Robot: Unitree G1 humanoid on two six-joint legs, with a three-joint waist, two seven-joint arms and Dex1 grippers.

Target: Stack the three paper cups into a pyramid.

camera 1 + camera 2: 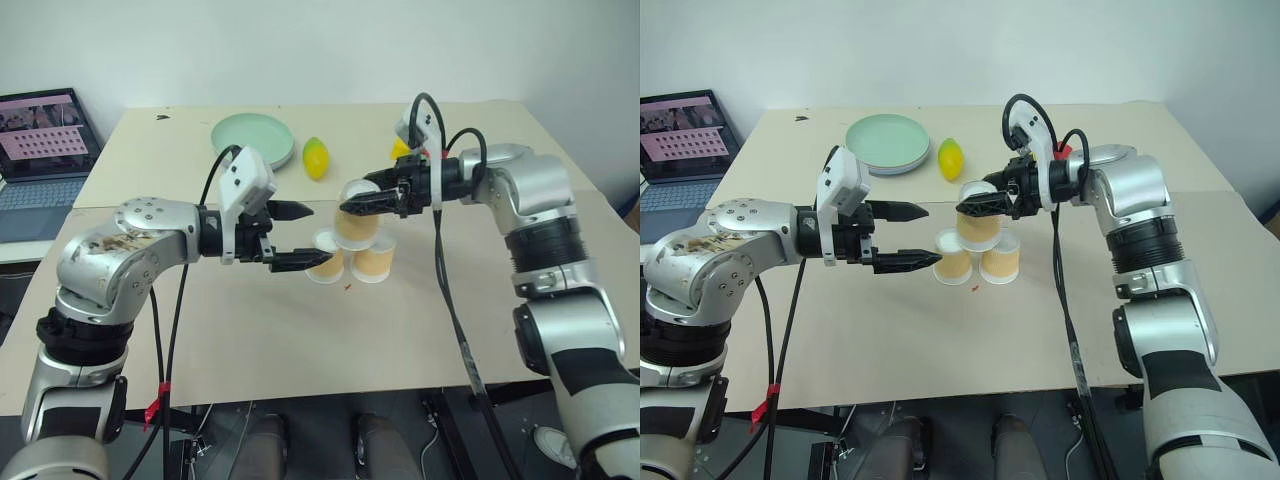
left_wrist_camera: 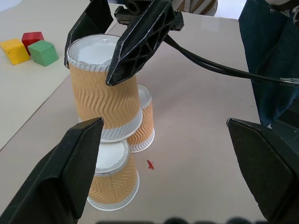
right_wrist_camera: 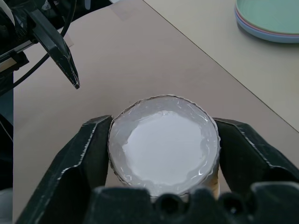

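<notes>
Three paper cups stand upside down on the tan table (image 1: pixel 250 330) as a pyramid. Two base cups (image 1: pixel 328 262) (image 1: pixel 373 260) sit side by side, and the top cup (image 1: pixel 355 225) rests across them. My right gripper (image 1: pixel 352 200) reaches in from the right, opening around the top cup, one finger on each side of it (image 3: pixel 163 144). My left gripper (image 1: pixel 318 236) comes in level from the left and is open. Its fingertips stand just left of the stack, the lower one well above the left base cup (image 2: pixel 112 186), clear of it.
A pale green plate (image 1: pixel 253 140) and a yellow lemon-shaped object (image 1: pixel 316 157) lie at the back of the table. Yellow, red and green blocks (image 2: pixel 29 47) sit beyond the cups. A laptop (image 1: pixel 40 150) stands off the table's left edge.
</notes>
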